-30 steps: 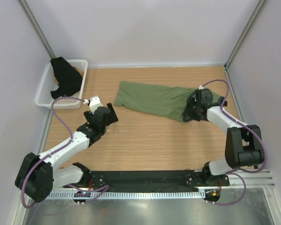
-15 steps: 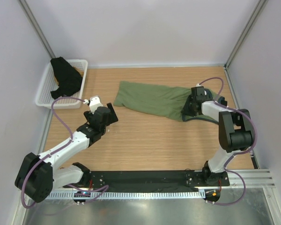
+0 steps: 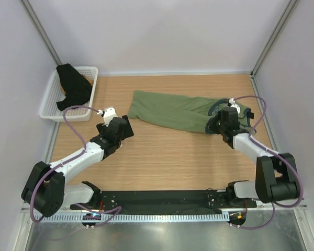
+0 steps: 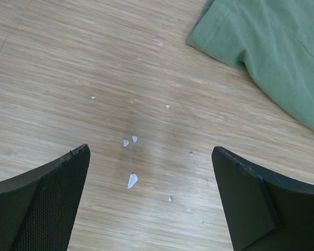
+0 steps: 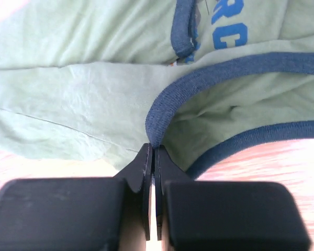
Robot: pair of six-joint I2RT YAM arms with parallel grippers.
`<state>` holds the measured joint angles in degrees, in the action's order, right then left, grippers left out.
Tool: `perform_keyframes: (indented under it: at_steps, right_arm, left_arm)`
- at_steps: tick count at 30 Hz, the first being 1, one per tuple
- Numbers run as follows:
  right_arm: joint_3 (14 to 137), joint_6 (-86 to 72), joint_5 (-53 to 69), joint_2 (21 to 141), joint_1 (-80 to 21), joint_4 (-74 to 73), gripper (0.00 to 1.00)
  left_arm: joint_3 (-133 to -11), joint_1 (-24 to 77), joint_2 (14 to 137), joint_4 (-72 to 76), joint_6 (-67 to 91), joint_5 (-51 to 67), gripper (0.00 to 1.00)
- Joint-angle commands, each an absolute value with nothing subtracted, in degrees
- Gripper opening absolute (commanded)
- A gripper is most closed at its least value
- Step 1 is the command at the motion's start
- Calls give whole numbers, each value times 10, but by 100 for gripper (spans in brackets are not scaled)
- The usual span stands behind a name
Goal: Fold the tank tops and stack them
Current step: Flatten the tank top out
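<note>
- My right arm reaches forward along the right side of the table (image 3: 162, 157), wrist low. The right gripper (image 3: 215, 125) sits at the near right edge of the green top (image 3: 172, 110).
- Right jaws: pressed together, pinching the top's navy trim (image 5: 214, 73). The wrist view shows the trim curving down in between the fingers.
- Blue lettering (image 5: 227, 23) shows on the cloth beyond the pinch.
- My left arm stretches diagonally toward the table's middle. The left gripper (image 3: 124, 127) is near the green top's left end, not touching it.
- Left jaws: spread wide, nothing between them. Below them is bare wood with small white flecks (image 4: 132, 180).
- The green top lies lengthways across the far middle of the table.
- The basket (image 3: 49, 112), at the far left corner, holds the black top (image 3: 73, 86), bunched.
</note>
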<state>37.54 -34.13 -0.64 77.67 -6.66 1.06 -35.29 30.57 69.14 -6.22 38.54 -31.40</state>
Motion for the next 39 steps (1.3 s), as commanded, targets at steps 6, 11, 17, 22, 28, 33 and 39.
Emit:
perform_keyframes:
  at_steps: [6, 11, 17, 22, 28, 33, 39]
  right_arm:
    - [237, -378, -64, 680, -69, 152, 1]
    - [194, -415, -220, 571, -69, 109, 1]
    - [173, -408, -192, 558, -69, 141, 1]
    - [188, -410, -168, 615, -68, 151, 1]
    - [196, -409, -155, 630, -69, 157, 1]
    - [197, -407, -155, 628, -68, 156, 1]
    - [199, -406, -156, 628, -68, 155, 1]
  left_arm:
    - [-523, 302, 814, -98, 412, -326, 96]
    - [-569, 287, 867, -69, 432, -305, 92]
    - [-635, 267, 940, -45, 425, -218, 67]
    - [-699, 267, 1011, -36, 412, -165, 62]
    - [-776, 261, 1098, -84, 413, -149, 64]
    - [-823, 249, 1153, -100, 410, -135, 53]
    - [-833, 242, 1173, -121, 418, -113, 44]
